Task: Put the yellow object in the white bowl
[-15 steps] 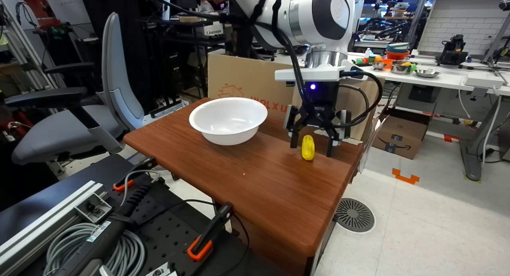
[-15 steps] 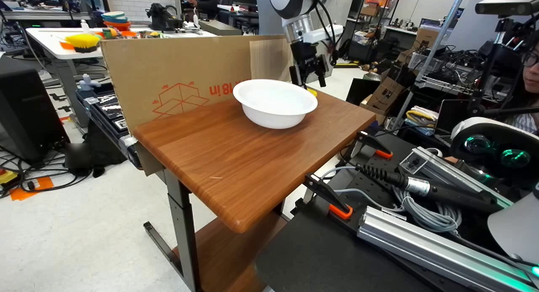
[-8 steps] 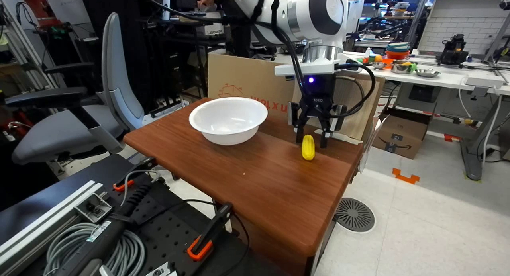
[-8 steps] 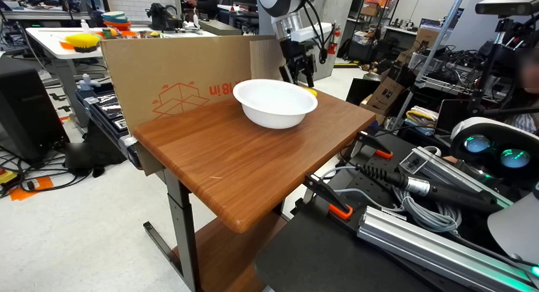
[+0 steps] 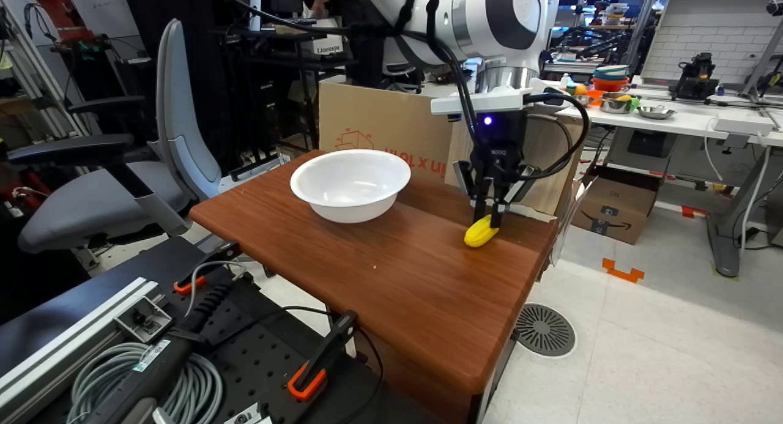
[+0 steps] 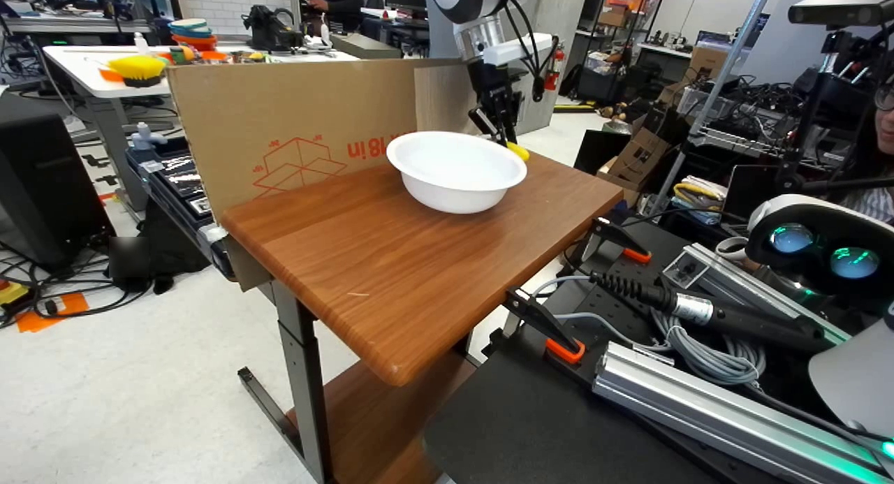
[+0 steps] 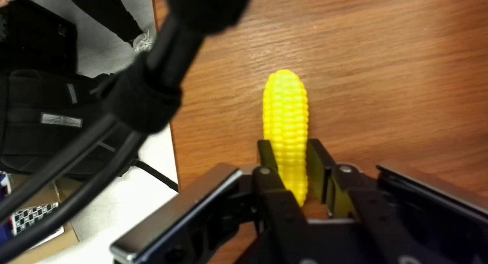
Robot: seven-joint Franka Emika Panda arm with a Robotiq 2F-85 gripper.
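Note:
The yellow object [image 7: 285, 108] is a knobbly, corn-shaped piece near the far right end of the wooden table in an exterior view. My gripper [image 7: 288, 142] points down at it, with black fingers [image 7: 318, 157] pressed along both sides of its rear part. The front half sticks out past the fingertips, and whether it touches the wood cannot be made out. To the left of the gripper in an exterior view stands the white bowl [image 5: 355, 213], upright, with no contents visible. The bowl [image 6: 457, 199] partly covers the yellow object [image 6: 518, 150] in an exterior view. The wrist view does not include the bowl.
A cardboard sheet [image 6: 293, 135] stands upright along the back edge of the wooden table [image 5: 391, 301]. Beside the table's front edge lies a black perforated board [image 5: 257, 350] with clamps and cable coils. A grey chair [image 5: 110, 197] stands off the table's left end.
The fingers have come together from wide apart onto the yellow object, which has turned at an angle to how it lay. The arm shifted slightly away from the bowl, at about the same height.

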